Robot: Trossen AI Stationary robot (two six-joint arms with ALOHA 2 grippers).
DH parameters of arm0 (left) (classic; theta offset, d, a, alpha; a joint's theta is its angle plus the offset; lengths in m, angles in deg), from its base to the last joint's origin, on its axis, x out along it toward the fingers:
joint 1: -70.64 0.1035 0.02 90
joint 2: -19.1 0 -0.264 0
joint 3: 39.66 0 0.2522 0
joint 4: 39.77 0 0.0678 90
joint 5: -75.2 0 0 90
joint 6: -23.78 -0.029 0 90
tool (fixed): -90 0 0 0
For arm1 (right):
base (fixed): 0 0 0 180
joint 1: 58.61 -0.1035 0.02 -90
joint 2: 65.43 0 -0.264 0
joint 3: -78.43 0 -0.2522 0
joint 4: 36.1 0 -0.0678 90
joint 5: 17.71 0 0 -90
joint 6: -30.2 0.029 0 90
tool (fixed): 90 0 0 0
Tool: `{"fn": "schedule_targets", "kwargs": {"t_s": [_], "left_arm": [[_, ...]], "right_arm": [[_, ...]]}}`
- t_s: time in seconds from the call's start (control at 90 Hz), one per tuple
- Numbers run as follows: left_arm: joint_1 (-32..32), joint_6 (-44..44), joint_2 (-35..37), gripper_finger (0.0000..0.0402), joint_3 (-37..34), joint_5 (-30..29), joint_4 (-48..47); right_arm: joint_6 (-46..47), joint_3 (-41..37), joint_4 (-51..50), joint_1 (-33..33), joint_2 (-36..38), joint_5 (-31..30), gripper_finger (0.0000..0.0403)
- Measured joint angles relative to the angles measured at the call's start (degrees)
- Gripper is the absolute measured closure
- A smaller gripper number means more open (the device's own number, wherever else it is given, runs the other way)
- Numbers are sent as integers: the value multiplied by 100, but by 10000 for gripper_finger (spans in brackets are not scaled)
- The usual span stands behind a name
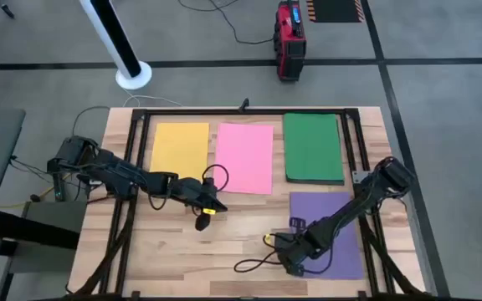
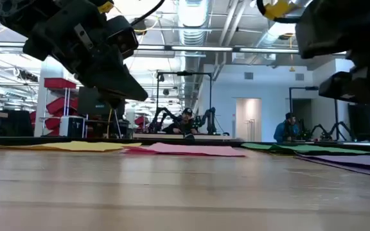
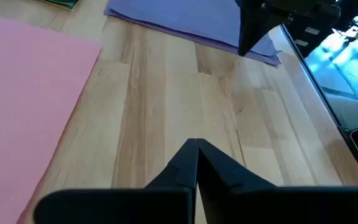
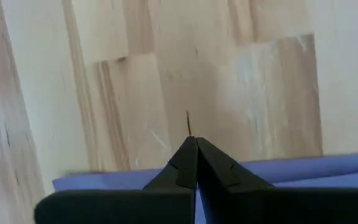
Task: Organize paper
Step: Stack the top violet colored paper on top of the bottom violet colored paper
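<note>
Bare wooden table (image 1: 233, 242) lies open between both arms (sheets lie flat), only a black cable (image 1: 253, 265) crossing.

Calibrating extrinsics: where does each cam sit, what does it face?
High: overhead, straight down on table; both arms.
Low: table-top height, level across the sheets into the room; arms hang overhead.
Left wrist: past shut left gripper, toward pink sheet, purple sheets.
Right wrist: down past shut right gripper.
Shared: purple sheets show in every view.

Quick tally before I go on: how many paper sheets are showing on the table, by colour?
yellow sheet: 1
pink sheet: 1
green sheet: 1 showing; it may be a stack, cannot tell
purple sheets: at least 2
Total: at least 5 showing
</note>
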Motion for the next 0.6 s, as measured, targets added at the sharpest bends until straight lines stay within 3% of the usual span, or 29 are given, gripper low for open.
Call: {"fn": "schedule_targets", "kwargs": {"t_s": [0.6], "left_arm": [[0,0,-1,401,0,-20,-138]], "right_arm": [[-88,-8,14,72,-4,149,403]]}}
